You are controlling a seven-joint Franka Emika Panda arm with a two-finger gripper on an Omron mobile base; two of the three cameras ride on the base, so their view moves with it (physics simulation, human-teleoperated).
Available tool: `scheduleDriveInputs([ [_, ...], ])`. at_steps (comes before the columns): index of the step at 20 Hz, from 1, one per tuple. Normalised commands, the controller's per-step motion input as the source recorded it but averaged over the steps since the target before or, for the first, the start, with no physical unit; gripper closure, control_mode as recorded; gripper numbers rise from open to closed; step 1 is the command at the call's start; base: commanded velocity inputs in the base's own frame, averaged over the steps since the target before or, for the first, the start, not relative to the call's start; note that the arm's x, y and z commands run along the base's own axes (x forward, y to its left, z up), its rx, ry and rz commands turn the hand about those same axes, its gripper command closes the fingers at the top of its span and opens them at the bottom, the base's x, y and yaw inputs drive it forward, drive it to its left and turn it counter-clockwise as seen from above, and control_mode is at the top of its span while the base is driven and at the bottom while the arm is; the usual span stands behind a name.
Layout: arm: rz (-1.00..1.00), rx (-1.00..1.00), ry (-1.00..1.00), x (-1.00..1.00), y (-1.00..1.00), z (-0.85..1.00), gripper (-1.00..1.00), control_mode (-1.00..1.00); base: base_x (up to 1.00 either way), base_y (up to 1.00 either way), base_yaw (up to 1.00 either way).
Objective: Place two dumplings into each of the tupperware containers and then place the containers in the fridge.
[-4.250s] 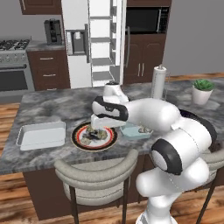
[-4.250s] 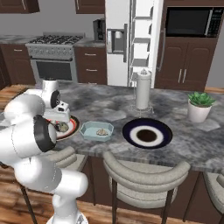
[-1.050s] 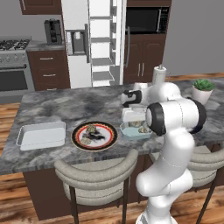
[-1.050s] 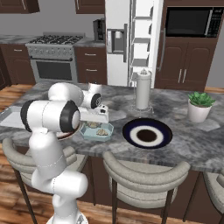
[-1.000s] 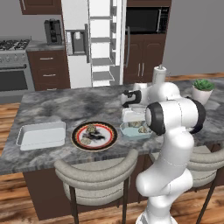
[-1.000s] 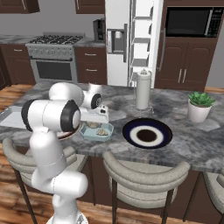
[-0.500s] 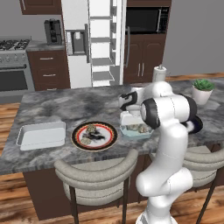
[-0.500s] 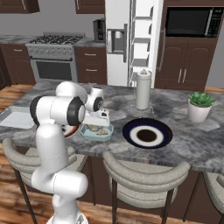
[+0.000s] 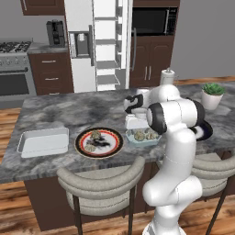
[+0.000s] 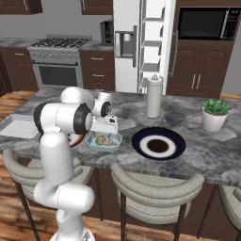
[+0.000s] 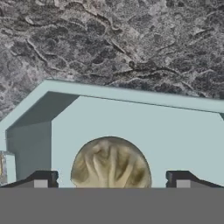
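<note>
My gripper [image 9: 135, 126] hangs open just above the small teal tupperware container [image 9: 146, 141] on the island, also seen from the other side as gripper [image 10: 105, 128] over container [image 10: 104, 143]. In the hand view the fingertips [image 11: 41, 180] stand wide apart, gripper [image 11: 111, 181], with a pleated beige dumpling [image 11: 110, 161] lying free between them on the container's floor [image 11: 131, 118]. Two dumplings [image 9: 140, 135] lie in that tub. More dumplings [image 9: 95, 136] sit on a dark round plate [image 9: 110, 150]. The larger white tupperware container [image 9: 43, 140] rests at the left. The fridge [image 9: 105, 46] stands open behind.
A dark plate with a blue ring [image 10: 157, 145] lies right of the teal tub. A paper towel roll [image 10: 154, 96] and a potted plant [image 10: 215, 113] stand further back and right. Stools [image 9: 103, 181] line the island's front edge. A stove [image 9: 13, 64] is far left.
The gripper came from the dark plate to the teal tub. Over the last second the arm swung slightly left and the jaws spread wider, leaving a dumpling in the tub.
</note>
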Motion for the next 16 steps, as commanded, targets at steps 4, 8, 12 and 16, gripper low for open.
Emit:
scheduleDriveInputs([
  [4, 0.0, 0.0, -0.06, -0.24, 0.32, 0.43, -1.0, -1.0, 0.0, 0.0, 0.0],
  [8, 0.0, 0.0, -0.02, -0.15, 0.5, 0.24, -1.0, -1.0, 0.0, 0.0, 0.0],
  [12, 0.0, 0.0, 0.0, 0.0, 0.58, -0.01, -1.0, -1.0, 0.0, 0.0, 0.0],
  [16, 0.0, 0.0, -0.02, 0.0, 0.08, -0.25, -1.0, -1.0, 0.0, 0.0, 0.0],
])
